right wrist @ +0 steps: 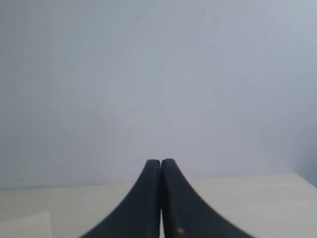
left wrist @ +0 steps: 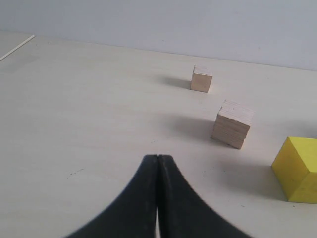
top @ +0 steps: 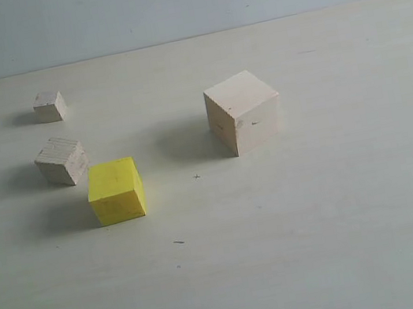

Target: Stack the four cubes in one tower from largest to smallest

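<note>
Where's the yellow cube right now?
In the exterior view, the yellow cube sits left of centre, close to the grainy wood cube, with the large pale cube farther right.

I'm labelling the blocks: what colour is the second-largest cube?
That cube is bright yellow, clearest in the exterior view.

Bright, diffuse light from right of exterior view. Large pale wood cube (top: 244, 112) throws faint, soft-edged shadow leftward on table (top: 347, 226). Colours washed, hazy. Left gripper (left wrist: 157, 156) blurred near lens.
</note>
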